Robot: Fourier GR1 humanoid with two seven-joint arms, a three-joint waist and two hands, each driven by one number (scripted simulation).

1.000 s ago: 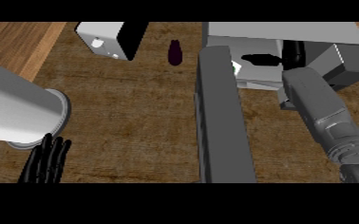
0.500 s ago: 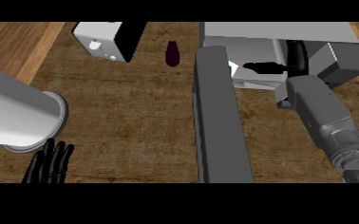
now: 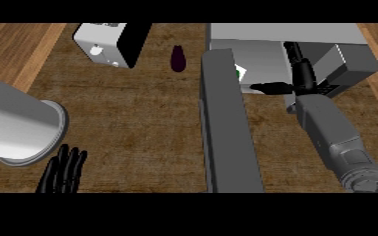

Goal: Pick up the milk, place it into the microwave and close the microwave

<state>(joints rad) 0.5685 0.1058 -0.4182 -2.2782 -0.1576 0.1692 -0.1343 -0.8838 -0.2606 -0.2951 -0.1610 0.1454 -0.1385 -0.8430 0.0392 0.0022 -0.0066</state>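
right hand (image 3: 295, 82) inside microwave (image 3: 295, 40), door (image 3: 229, 130) open, left hand (image 3: 63, 172) resting

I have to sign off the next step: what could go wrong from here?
1. The right hand reaches into the microwave where the milk sits; pulling back carelessly could tip the carton.
2. The open door stands beside the right forearm, so swinging it shut too early might strike the arm.
3. The left hand rests low at the view's left.
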